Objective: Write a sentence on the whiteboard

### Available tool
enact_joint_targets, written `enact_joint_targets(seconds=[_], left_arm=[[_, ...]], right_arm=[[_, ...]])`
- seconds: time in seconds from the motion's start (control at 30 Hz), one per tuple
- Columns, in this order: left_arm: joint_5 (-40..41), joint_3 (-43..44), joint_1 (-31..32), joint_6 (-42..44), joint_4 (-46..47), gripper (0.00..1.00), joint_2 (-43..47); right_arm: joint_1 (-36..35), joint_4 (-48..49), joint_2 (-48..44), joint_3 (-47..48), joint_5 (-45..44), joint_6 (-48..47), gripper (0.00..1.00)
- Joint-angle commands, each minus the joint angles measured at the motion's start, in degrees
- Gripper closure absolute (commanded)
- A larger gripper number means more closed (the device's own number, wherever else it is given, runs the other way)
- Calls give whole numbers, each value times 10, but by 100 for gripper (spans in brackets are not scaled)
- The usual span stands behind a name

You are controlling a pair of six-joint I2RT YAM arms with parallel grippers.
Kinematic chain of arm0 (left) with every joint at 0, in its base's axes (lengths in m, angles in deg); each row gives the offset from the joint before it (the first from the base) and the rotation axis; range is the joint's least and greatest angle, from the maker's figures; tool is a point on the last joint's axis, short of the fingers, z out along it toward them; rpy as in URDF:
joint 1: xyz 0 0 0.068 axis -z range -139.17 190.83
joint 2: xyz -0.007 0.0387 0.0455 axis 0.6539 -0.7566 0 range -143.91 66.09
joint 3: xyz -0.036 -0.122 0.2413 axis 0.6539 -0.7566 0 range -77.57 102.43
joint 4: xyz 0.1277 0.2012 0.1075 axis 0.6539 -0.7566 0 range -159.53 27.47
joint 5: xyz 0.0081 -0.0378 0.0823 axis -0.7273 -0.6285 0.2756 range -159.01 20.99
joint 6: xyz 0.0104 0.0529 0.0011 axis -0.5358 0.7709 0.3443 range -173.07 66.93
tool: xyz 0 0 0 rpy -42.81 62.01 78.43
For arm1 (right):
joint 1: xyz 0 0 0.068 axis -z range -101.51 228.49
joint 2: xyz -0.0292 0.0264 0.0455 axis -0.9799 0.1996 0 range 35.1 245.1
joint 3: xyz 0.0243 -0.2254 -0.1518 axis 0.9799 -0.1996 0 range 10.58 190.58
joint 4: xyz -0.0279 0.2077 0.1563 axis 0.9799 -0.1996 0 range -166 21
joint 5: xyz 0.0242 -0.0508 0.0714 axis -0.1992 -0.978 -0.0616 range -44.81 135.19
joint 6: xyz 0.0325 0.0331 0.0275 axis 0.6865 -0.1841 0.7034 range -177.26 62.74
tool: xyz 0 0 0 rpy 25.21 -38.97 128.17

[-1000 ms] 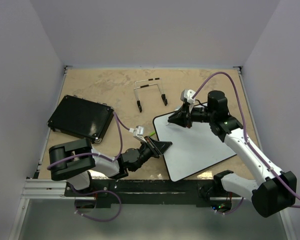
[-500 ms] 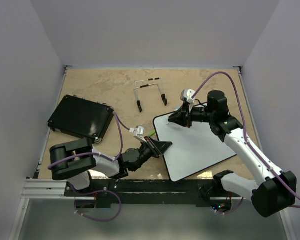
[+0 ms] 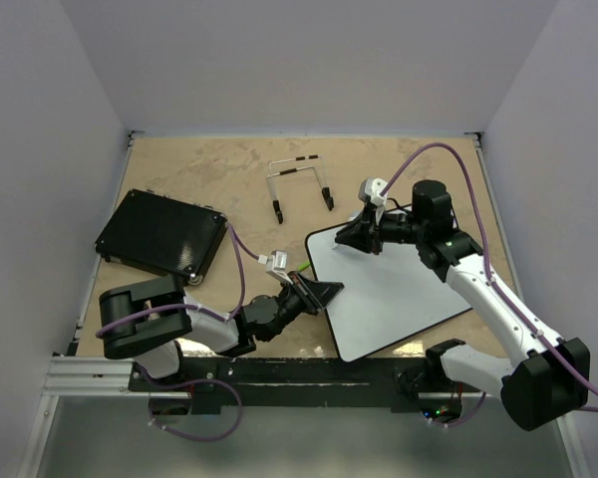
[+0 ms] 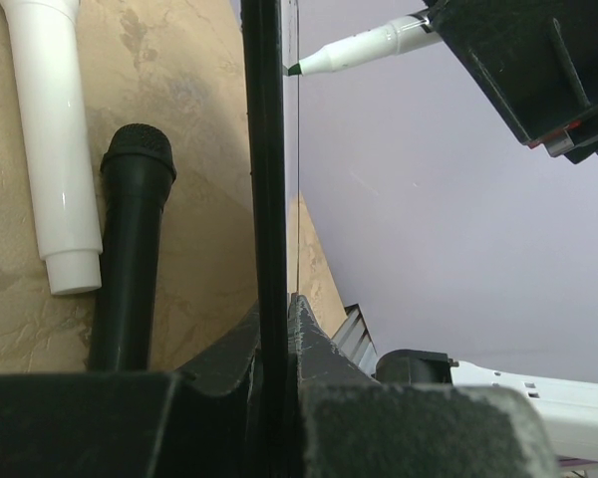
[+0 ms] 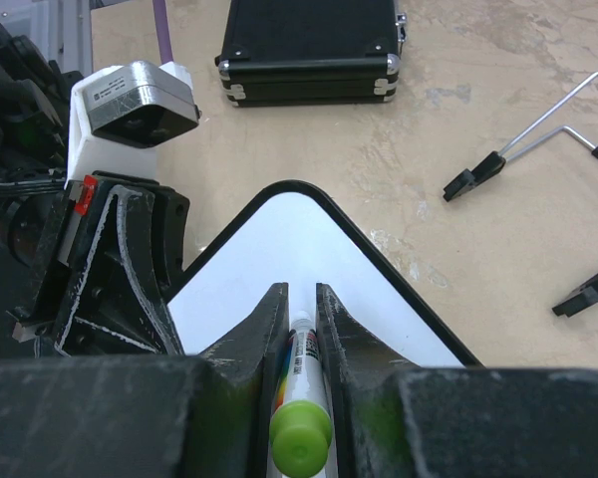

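Note:
The whiteboard (image 3: 394, 289) is held at an angle above the table's right half, and its visible face is plain white. The sentence is out of view. My left gripper (image 3: 317, 292) is shut on the board's black frame (image 4: 264, 149) at the left edge, where the jaws (image 4: 276, 307) pinch it. My right gripper (image 3: 357, 235) is shut on a green-capped marker (image 5: 302, 393) over the board's far left corner (image 5: 291, 234). In the left wrist view the marker's green tip (image 4: 297, 68) hovers just above the white surface.
A black case (image 3: 161, 234) lies at the table's left. A wire stand with black tips (image 3: 299, 184) sits beyond the board. Left of the board's edge, a white cylinder (image 4: 50, 149) and a black microphone-shaped piece (image 4: 130, 249) rest on the tan table.

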Motion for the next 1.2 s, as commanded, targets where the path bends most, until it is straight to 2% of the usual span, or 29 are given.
enact_joint_targets(seconds=[0.0,1.17], left_arm=[[-16,3,0,43,97,100,-1],[-17,3,0,43,102,100,-4]], right_arm=[[3,-6,-3,2,-8,-18,100],[3,-119,-24,-4,25,-105,100]])
